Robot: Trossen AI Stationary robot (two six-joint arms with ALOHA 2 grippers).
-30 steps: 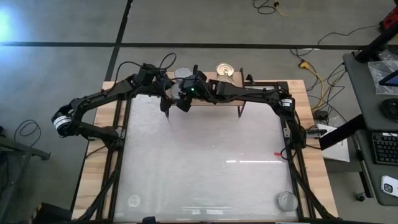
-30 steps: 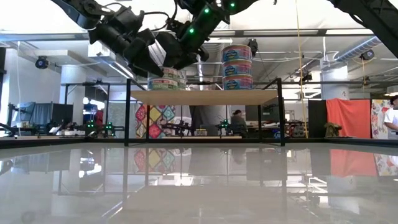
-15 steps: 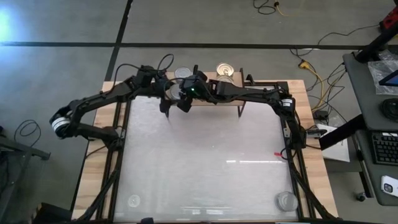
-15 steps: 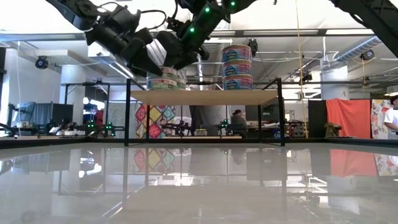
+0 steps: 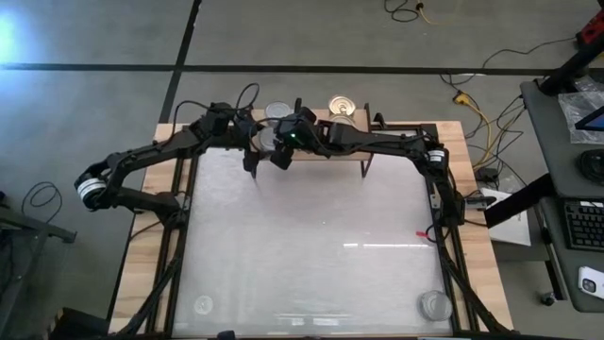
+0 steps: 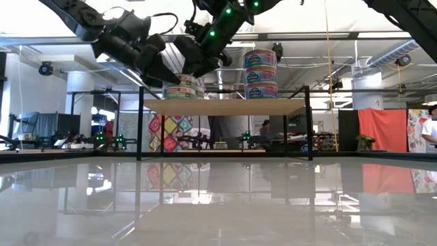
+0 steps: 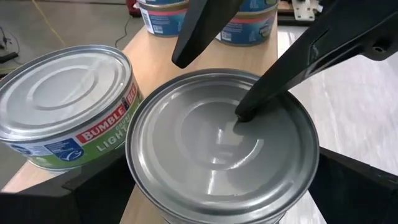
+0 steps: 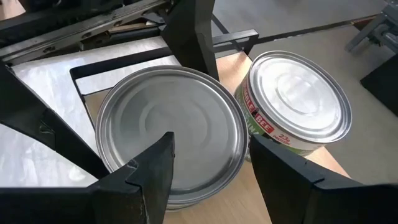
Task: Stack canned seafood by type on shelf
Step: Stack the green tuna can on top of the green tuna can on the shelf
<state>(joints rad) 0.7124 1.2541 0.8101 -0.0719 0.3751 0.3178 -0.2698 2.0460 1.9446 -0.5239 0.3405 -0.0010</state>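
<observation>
While straddling the silver-topped tin (image 7: 217, 137) on the shelf (image 6: 225, 106), left gripper (image 7: 224, 193) spread wide, right gripper (image 8: 211, 174) half-spread, fingertip (image 7: 245, 112) on lid: could shove it into the Bumble Bee tin (image 7: 62, 106) if closing off-centre.

Shelf (image 6: 225, 106) — low rack, light wood top, thin black legs — sits at table's far edge. On its right part: stack of three tins (image 6: 260, 73), upright, blue-pink labels, shiny top. Left part: silver-grey-topped tin (image 7: 221, 140) on a short stack; just beside it a green-labelled tin (image 7: 65, 102), upright — touching or not, can't tell.
</observation>
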